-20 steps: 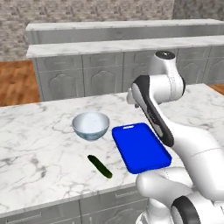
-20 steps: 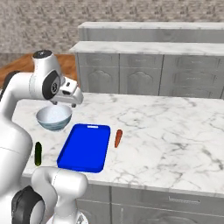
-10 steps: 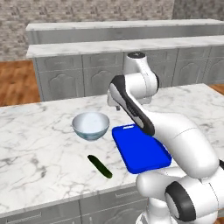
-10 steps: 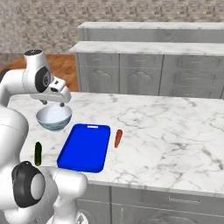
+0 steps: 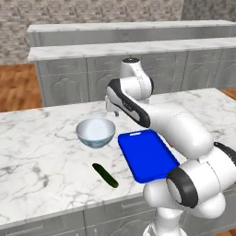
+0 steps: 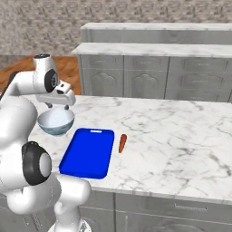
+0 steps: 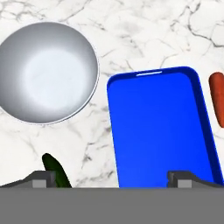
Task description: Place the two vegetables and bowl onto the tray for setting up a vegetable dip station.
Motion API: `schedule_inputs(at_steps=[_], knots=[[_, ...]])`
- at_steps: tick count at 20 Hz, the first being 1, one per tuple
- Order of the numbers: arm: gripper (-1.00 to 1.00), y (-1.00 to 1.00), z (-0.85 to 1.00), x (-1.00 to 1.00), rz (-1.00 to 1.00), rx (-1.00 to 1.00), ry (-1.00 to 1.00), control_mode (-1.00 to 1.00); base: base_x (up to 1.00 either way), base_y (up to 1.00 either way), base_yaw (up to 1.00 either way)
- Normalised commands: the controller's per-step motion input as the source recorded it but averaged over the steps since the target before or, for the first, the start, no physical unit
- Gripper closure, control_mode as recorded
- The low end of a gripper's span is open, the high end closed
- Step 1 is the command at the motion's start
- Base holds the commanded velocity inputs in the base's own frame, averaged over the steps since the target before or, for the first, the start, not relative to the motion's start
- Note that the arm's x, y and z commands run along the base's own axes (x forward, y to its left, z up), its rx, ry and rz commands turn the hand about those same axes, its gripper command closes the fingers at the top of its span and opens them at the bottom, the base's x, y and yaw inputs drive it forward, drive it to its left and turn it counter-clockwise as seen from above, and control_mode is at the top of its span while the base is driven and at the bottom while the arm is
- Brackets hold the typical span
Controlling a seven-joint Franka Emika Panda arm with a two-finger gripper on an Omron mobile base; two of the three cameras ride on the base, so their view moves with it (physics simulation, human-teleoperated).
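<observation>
Marble counter [image 5: 41,152] around blue tray [image 5: 147,156]

In the hand view the carrot [image 7: 216,97] is cut by the right edge, the cucumber [image 7: 56,171] and the tray's [image 7: 157,127] near end are lost at the bottom, while the gripper [image 5: 115,110] is largely hidden behind the arm in the left base view.
</observation>
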Motion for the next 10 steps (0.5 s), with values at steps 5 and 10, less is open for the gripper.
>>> schedule_inputs(at_steps=[5, 10], knots=[[-1.0, 0.02, -0.3, 0.41, 0.0, 0.0, 0.0, -1.0, 0.0, 0.0, 0.0], [-1.0, 0.02, -0.12, 0.5, 0.01, 0.0, 0.0, -1.0, 0.0, 0.0, 0.0]])
